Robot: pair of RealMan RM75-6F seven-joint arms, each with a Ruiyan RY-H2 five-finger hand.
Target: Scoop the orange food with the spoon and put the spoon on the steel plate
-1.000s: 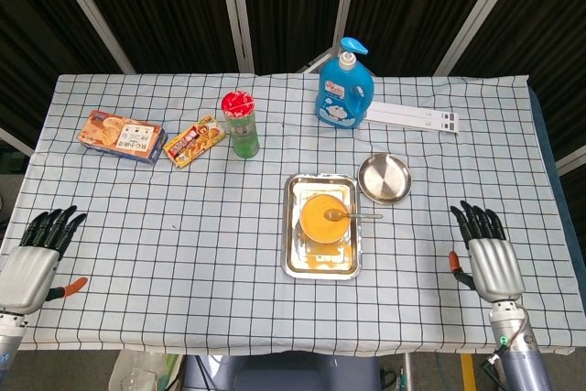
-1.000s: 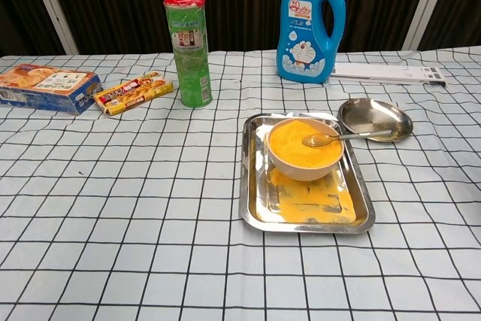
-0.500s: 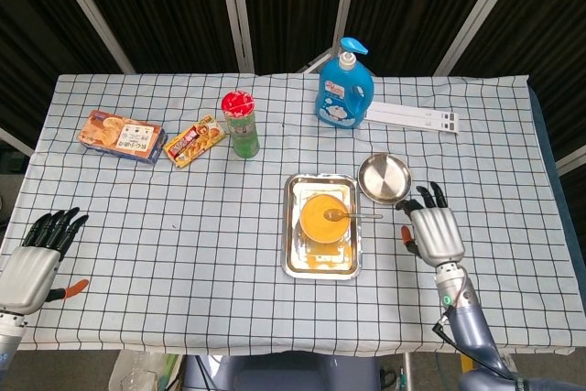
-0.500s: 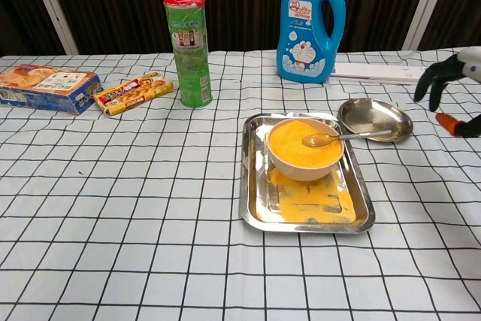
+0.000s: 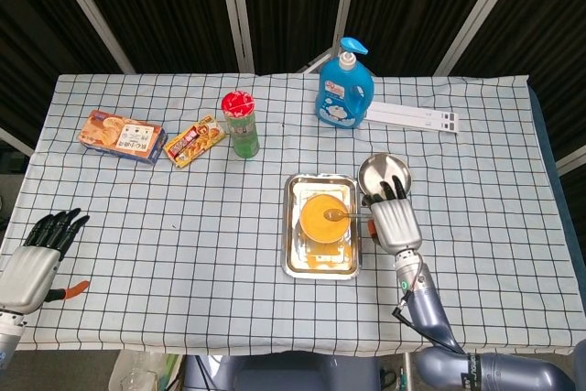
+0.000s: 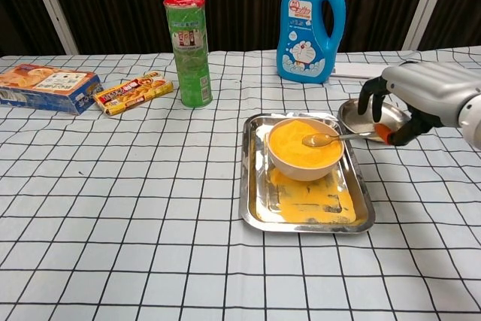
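Observation:
A bowl of orange food (image 5: pixel 322 218) (image 6: pixel 304 146) stands in a rectangular steel tray (image 5: pixel 298 256) (image 6: pixel 255 207) smeared with orange. The spoon (image 5: pixel 341 215) (image 6: pixel 331 138) lies with its scoop on the food and its handle pointing right over the bowl's rim. A round steel plate (image 5: pixel 394 169) (image 6: pixel 361 110) sits just right of the tray. My right hand (image 5: pixel 391 215) (image 6: pixel 421 98) hovers over the end of the spoon handle and the plate's near edge, fingers apart and curled down, holding nothing. Far off at the table's front left corner, my left hand (image 5: pixel 35 258) is open.
A blue detergent bottle (image 5: pixel 344 82) (image 6: pixel 310 24) and a white strip (image 5: pixel 412 116) stand behind the plate. A green can (image 5: pixel 242 124) (image 6: pixel 188 50) and two snack boxes (image 5: pixel 121 135) (image 5: pixel 194 141) lie at the back left.
My right hand has travelled from the table's right front edge leftward and now hangs over the spoon handle by the steel plate. Left hand and spoon have not moved.

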